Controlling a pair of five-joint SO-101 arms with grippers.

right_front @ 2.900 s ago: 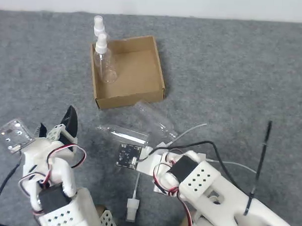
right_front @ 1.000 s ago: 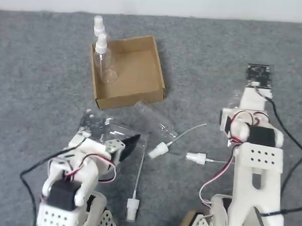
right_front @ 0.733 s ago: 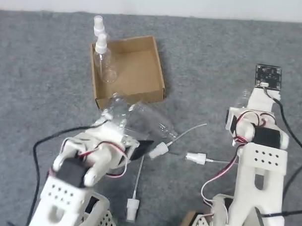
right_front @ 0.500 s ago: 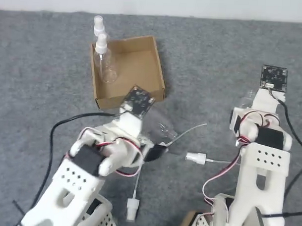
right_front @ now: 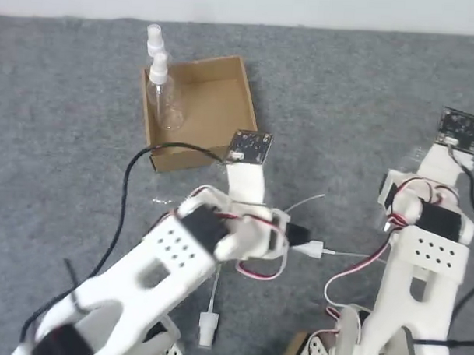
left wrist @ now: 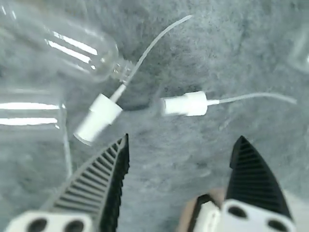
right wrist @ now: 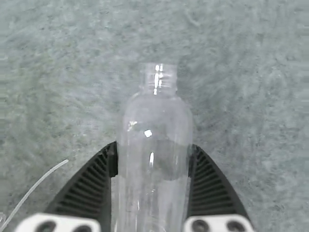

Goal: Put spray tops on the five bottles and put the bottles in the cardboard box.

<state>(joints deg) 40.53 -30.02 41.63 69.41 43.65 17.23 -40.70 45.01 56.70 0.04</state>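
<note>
My left gripper (left wrist: 182,140) hangs open over the carpet, just above a white spray top (left wrist: 186,104) whose thin tube trails away. In the high view this gripper (right_front: 297,232) sits right beside that spray top (right_front: 312,249). A second spray top (left wrist: 99,118) lies close to two uncapped clear bottles (left wrist: 72,46) lying on their sides. My right gripper (right wrist: 152,150) is shut on a clear bottle (right wrist: 154,121) with a bare threaded neck, held above the carpet at the right. The cardboard box (right_front: 243,108) stands at the back, with a capped bottle (right_front: 163,93) leaning in its corner.
Another capped bottle (right_front: 155,38) shows just behind the box's far left corner. A third spray top (right_front: 208,328) with its tube lies near the front edge between the arms. The right arm (right_front: 422,231) stands upright at the right side.
The left arm has swung from the left side across the lying bottles to the spray top in the middle. The right arm has drifted rightward, still holding its bottle.
</note>
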